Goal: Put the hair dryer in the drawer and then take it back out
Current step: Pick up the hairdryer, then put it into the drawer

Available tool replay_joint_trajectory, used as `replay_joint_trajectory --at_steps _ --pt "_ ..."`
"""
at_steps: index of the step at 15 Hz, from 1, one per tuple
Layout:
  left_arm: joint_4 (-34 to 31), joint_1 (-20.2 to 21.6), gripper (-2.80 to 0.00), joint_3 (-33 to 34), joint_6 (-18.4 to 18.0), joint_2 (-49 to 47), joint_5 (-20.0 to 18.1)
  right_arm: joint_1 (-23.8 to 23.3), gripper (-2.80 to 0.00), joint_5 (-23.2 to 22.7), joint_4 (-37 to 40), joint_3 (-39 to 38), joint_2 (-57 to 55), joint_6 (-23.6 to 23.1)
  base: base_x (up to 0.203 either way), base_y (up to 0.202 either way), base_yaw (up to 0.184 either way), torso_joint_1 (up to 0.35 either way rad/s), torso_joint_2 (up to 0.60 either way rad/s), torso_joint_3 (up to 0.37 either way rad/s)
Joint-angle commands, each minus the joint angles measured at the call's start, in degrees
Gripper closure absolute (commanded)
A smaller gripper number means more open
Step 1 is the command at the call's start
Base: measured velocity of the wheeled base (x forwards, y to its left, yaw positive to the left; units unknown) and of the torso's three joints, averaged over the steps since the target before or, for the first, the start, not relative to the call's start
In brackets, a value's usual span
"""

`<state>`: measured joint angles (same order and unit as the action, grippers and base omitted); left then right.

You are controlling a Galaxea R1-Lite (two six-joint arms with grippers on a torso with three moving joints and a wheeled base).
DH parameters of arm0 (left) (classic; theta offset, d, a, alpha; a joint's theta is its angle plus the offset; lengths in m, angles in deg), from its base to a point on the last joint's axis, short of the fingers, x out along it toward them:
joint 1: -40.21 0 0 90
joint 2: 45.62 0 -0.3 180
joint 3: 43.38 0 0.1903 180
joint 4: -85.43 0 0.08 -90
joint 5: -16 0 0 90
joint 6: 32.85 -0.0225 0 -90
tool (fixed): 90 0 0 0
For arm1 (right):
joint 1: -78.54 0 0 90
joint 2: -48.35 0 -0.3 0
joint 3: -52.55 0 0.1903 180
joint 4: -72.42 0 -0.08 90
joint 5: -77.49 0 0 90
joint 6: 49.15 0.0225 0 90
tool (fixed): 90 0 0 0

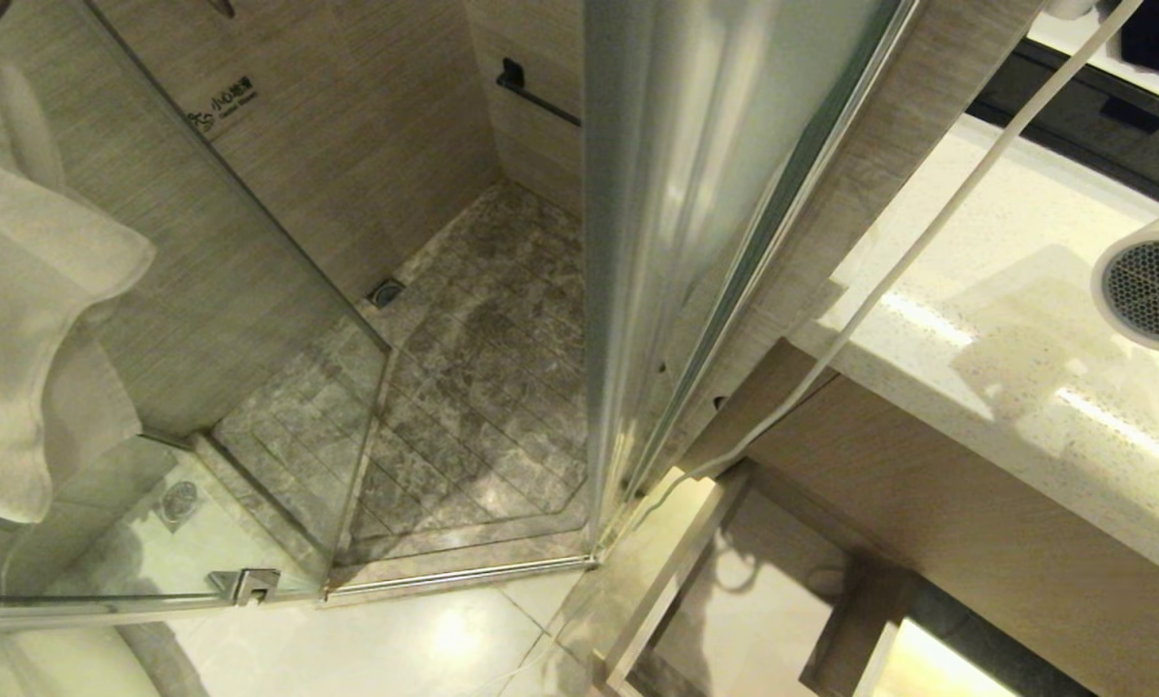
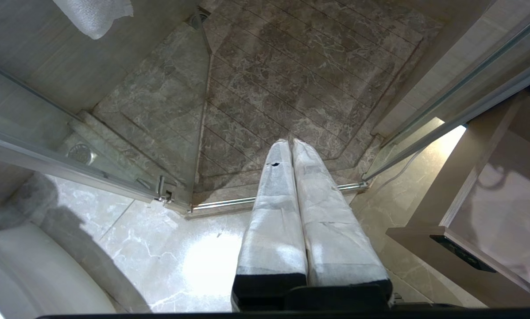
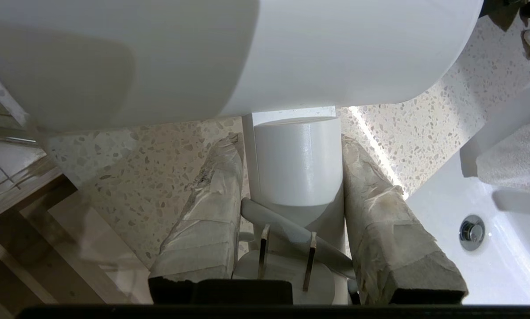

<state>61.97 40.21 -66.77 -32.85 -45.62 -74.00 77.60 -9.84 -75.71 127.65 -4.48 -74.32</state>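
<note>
Location: bathroom. Indicators: glass-walled shower enclosure (image 1: 279,319) with marble-tiled shower floor (image 1: 482,387) and floor drain (image 1: 385,290); white towel (image 1: 27,290) hanging beside the glass; speckled stone vanity desk (image 1: 1005,358); white sink basin (image 3: 504,248) with metal plug.

My left pincer (image 2: 291,144) has two long tapering fingers (image 2: 273,221) wrapped in pale grey-white tape, one wrap bearing a small dark tear near its tip, rising from a black base. My right pincer (image 3: 291,141) has the same taped fingers (image 3: 207,221), its wrapping creased, scuffed and dirtier, on black blocks.
</note>
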Motion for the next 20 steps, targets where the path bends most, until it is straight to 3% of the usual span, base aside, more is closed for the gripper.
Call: replay_joint_trajectory --at_steps 1,4,11,20 --pt "0.01 0.0 0.0 0.02 0.0 0.0 0.0 -0.03 0.0 0.14 0.19 -0.06 0.1 -0.24 0.0 0.0 0.0 0.0 0.0 0.0" --pt "0.01 0.0 0.0 0.02 0.0 0.0 0.0 -0.03 0.0 0.14 0.02 -0.07 0.19 -0.33 0.0 0.0 0.0 0.0 0.0 0.0" --pt "0.01 0.0 0.0 -0.05 0.0 0.0 0.0 -0.03 0.0 0.05 0.1 -0.85 0.63 -0.24 0.0 0.006 -0.129 0.004 0.0 0.005" --pt "0.01 0.0 0.0 0.02 0.0 0.0 0.0 -0.03 0.0 0.05 -0.05 -1.29 1.07 -0.24 0.0 0.0 0.0 0.0 0.0 0.0"
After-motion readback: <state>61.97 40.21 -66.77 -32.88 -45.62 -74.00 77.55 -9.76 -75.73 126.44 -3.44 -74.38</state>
